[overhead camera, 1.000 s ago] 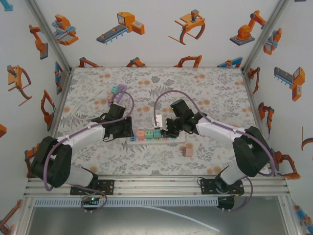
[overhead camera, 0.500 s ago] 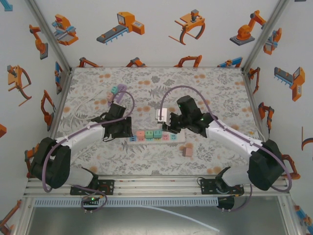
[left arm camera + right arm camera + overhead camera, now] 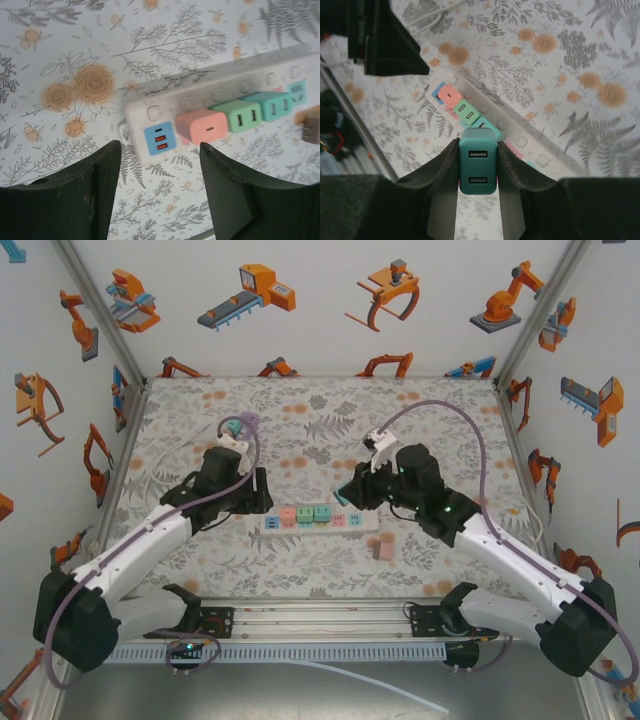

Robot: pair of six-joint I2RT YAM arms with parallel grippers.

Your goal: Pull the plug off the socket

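Observation:
A white power strip, the socket [image 3: 322, 519] [image 3: 215, 92] [image 3: 520, 135], lies across the middle of the table. Pink, green [image 3: 236, 115] and teal [image 3: 272, 105] plugs sit in it. My right gripper [image 3: 478, 167] [image 3: 348, 496] is shut on a dark teal plug [image 3: 478, 161] with two USB ports. It holds the plug in the air above the strip, clear of it. My left gripper [image 3: 160, 167] [image 3: 260, 490] hovers over the strip's left end, open, with nothing between its fingers.
One loose pink plug lies just in front of the strip's right end. A teal and a purple plug [image 3: 241, 424] lie further back on the left. In the right wrist view, the left gripper [image 3: 385, 40] hangs over the strip's far end.
My right gripper has risen and drawn back to the right with the dark teal plug, off the strip. My left gripper has lifted off the strip's left end and its jaws have spread.

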